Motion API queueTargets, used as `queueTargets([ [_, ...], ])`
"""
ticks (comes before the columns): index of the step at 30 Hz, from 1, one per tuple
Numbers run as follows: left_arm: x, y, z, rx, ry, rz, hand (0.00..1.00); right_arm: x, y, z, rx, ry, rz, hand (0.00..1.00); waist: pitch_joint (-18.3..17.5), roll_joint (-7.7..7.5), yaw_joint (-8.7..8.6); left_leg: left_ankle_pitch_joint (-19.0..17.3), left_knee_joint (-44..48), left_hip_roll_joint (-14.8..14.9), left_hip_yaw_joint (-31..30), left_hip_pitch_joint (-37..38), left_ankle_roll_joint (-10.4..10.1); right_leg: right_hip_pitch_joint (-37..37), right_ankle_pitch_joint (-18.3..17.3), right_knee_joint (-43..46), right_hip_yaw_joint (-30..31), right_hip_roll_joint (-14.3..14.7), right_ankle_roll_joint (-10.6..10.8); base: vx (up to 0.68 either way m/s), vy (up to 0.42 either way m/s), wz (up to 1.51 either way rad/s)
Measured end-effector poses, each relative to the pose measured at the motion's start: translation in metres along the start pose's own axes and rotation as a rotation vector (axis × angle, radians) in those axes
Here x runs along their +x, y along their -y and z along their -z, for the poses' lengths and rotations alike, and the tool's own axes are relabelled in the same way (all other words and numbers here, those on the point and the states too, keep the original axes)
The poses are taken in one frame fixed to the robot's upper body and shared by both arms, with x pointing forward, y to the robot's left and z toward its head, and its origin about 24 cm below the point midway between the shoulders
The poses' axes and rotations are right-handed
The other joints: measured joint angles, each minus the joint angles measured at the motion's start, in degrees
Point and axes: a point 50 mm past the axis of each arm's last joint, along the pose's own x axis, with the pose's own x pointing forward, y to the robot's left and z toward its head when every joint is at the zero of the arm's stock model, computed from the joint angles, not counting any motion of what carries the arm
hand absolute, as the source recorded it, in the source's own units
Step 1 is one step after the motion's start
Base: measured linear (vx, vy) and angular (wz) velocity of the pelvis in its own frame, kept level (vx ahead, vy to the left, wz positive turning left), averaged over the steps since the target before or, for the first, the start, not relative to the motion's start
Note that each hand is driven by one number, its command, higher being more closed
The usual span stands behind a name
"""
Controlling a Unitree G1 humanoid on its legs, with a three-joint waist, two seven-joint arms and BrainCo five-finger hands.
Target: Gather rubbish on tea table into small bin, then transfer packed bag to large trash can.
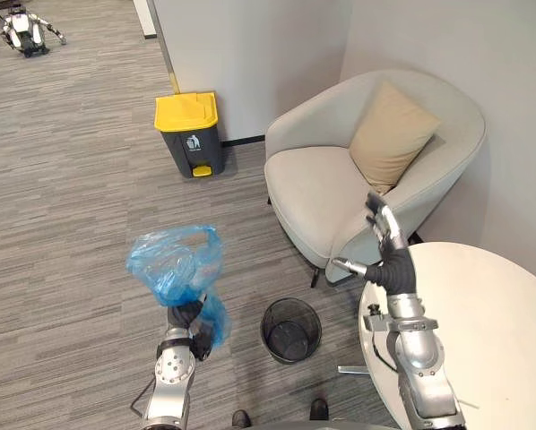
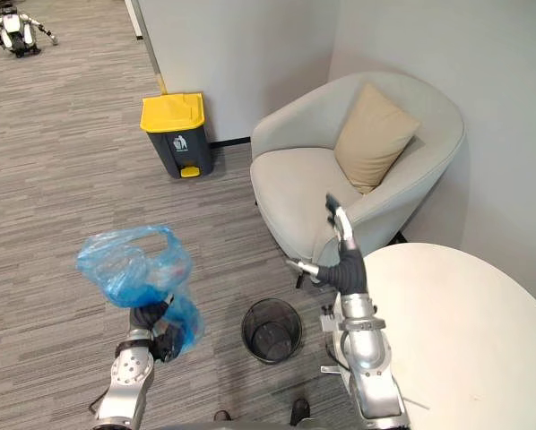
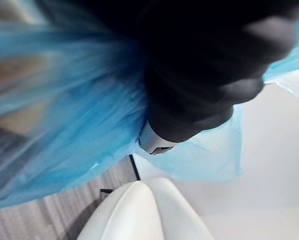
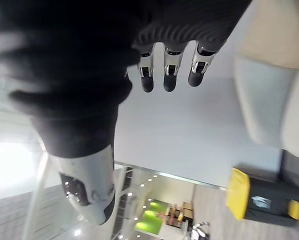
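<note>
My left hand (image 1: 189, 324) is clenched round the neck of the blue bag (image 1: 174, 262), holding it clear of the floor. The yellow-lidded trash can (image 1: 189, 133) lies at twelve o'clock, well apart. My right hand (image 1: 386, 240) is spread open, empty.

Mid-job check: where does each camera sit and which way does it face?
Left eye view: head, looking down; left hand clutching blue bag, right hand open by table.
Right eye view: beside it, same scene, small bin.
Left wrist view: along left hand, into bag.
Right wrist view: past straight fingers toward wall.
Shared: large trash can, eyes and right wrist.
</note>
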Motion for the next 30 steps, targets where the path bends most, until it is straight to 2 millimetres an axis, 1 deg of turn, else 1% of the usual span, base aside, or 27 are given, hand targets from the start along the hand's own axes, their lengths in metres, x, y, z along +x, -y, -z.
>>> queueTargets([
  [3,-0.005,0.001,0.017,0.015,-0.075,0.013,1.0,-0.01,0.0,0.031,0.024,-0.151,-0.011,0.0,0.0,0.01,0.08,0.0,0.01,-0.16,-0.2,-0.07,0.0,0.01,0.0,-0.01,-0.2,0.01,0.01,0.0,0.0,0.03],
  [5,-0.011,0.001,0.033,0.032,-0.142,0.026,1.0,-0.022,0.001,0.055,0.023,-0.271,-0.004,0.0,0.01,0.02,0.15,0.0,0.01,-0.3,-0.35,-0.15,0.0,-0.01,0.0,-0.05,-0.36,-0.05,0.01,0.0,0.0,0.03],
  [6,-0.013,0.0,0.037,0.038,-0.157,0.033,1.0,-0.024,0.001,0.059,0.023,-0.296,-0.004,0.0,0.01,0.02,0.16,0.0,0.01,-0.31,-0.38,-0.16,0.0,-0.01,-0.01,-0.09,-0.4,-0.06,0.02,0.0,0.0,0.0],
  [7,-0.017,-0.002,0.044,0.055,-0.189,0.049,1.0,-0.031,0.0,0.071,0.022,-0.358,-0.005,0.0,0.01,0.02,0.15,0.0,0.01,-0.33,-0.4,-0.17,0.0,-0.02,-0.01,-0.2,-0.43,-0.08,0.02,0.0,0.0,0.0],
  [8,-0.018,-0.002,0.047,0.06,-0.199,0.051,1.0,-0.035,0.0,0.076,0.022,-0.383,-0.004,0.0,0.01,0.03,0.16,0.0,0.01,-0.34,-0.42,-0.17,0.0,-0.02,-0.01,-0.2,-0.45,-0.09,0.02,0.0,0.0,0.0],
  [9,-0.02,-0.002,0.052,0.067,-0.222,0.058,1.0,-0.042,0.001,0.085,0.02,-0.437,-0.003,0.0,0.02,0.04,0.21,0.0,0.01,-0.4,-0.56,-0.21,0.0,-0.03,-0.01,-0.2,-0.6,-0.12,0.03,0.0,0.0,0.04],
  [10,-0.021,-0.002,0.054,0.068,-0.23,0.062,1.0,-0.045,0.001,0.089,0.018,-0.462,-0.004,0.0,0.02,0.04,0.24,0.01,0.01,-0.42,-0.65,-0.22,0.01,-0.03,-0.02,-0.2,-0.71,-0.13,0.04,-0.01,0.001,0.09],
  [11,-0.023,-0.001,0.058,0.07,-0.252,0.082,1.0,-0.052,0.001,0.098,0.014,-0.519,-0.006,0.0,0.03,0.05,0.25,0.01,0.01,-0.52,-1.02,-0.23,0.01,-0.03,-0.07,-0.21,-1.07,-0.2,0.11,-0.01,0.003,0.1],
  [14,-0.028,0.0,0.067,0.076,-0.293,0.099,1.0,-0.064,0.002,0.109,0.008,-0.596,-0.007,0.0,0.07,0.07,0.17,0.01,0.0,-0.73,-1.57,-0.29,0.02,0.02,-0.12,-0.21,-1.52,-0.32,0.19,-0.01,0.01,0.09],
  [21,-0.039,0.002,0.08,0.086,-0.355,0.132,1.0,-0.076,0.002,0.121,0.005,-0.679,-0.008,0.0,0.16,-0.05,0.14,0.01,0.01,-0.81,-1.76,-0.29,0.02,0.09,-0.16,-0.1,-1.65,-0.4,0.24,0.0,0.002,0.01],
  [24,-0.042,0.005,0.082,0.103,-0.359,0.174,1.0,-0.083,0.002,0.127,-0.015,-0.727,-0.022,0.0,0.27,-0.13,0.15,0.01,0.01,-0.8,-1.75,-0.26,0.02,0.11,-0.16,-0.03,-1.64,-0.4,0.24,0.0,0.0,0.0],
  [30,-0.045,0.005,0.085,0.105,-0.369,0.18,1.0,-0.092,0.001,0.133,-0.025,-0.777,-0.03,0.0,0.73,-0.54,0.15,-0.03,0.01,-0.75,-1.16,0.04,0.0,0.16,-0.16,-0.01,-1.07,-0.45,0.24,0.0,0.004,-0.04],
])
